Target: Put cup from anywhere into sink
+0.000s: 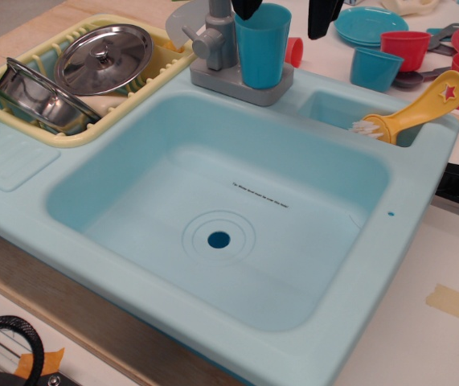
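Two black fingers (324, 18) of the wide-spread claw (285, 12) straddle the cup's (261, 50) rim; the cup stands upright on the grey faucet base (241, 82) at the sink's (213, 265) far edge

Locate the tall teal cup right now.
The tall teal cup stands upright on the grey faucet base at the sink's back edge, right of the faucet, between the open gripper fingers.

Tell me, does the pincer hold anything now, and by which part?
Nothing is held yet. The open pincer straddles the rim of the tall cup, not closed on it.
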Controlling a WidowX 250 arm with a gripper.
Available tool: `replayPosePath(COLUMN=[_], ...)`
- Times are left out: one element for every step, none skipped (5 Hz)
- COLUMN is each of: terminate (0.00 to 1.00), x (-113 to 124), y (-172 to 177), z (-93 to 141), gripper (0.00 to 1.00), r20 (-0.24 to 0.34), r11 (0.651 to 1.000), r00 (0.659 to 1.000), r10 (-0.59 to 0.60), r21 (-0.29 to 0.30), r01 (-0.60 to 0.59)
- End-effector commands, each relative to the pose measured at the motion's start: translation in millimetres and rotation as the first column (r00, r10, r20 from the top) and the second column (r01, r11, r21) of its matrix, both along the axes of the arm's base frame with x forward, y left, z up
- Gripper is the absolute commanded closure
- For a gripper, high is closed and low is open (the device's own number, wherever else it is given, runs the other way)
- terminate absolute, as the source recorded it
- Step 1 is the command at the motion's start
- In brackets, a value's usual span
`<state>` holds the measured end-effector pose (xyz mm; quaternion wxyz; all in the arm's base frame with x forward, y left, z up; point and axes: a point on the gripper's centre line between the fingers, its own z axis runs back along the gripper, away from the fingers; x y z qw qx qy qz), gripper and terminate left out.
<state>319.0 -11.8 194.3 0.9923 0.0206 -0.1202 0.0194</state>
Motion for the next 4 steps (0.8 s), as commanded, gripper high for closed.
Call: replayPosePath(terminate=[0.00,0.00,0.00,0.00], x=[11,18,26,28], y=[3,5,7,8], z=[8,5,0,-9], gripper=[0.00,0.00,0.00,0.00], r20=[0.032,0.028,0.006,-0.031], r11=[1.000,1.000,0.999,0.998], r00=[0.999,0.999,1.000,0.999], r10=[-0.005,-0.014,-0.019,-0.016], r21=[-0.009,-0.012,-0.030,-0.054], r01=[0.005,0.015,0.020,0.014])
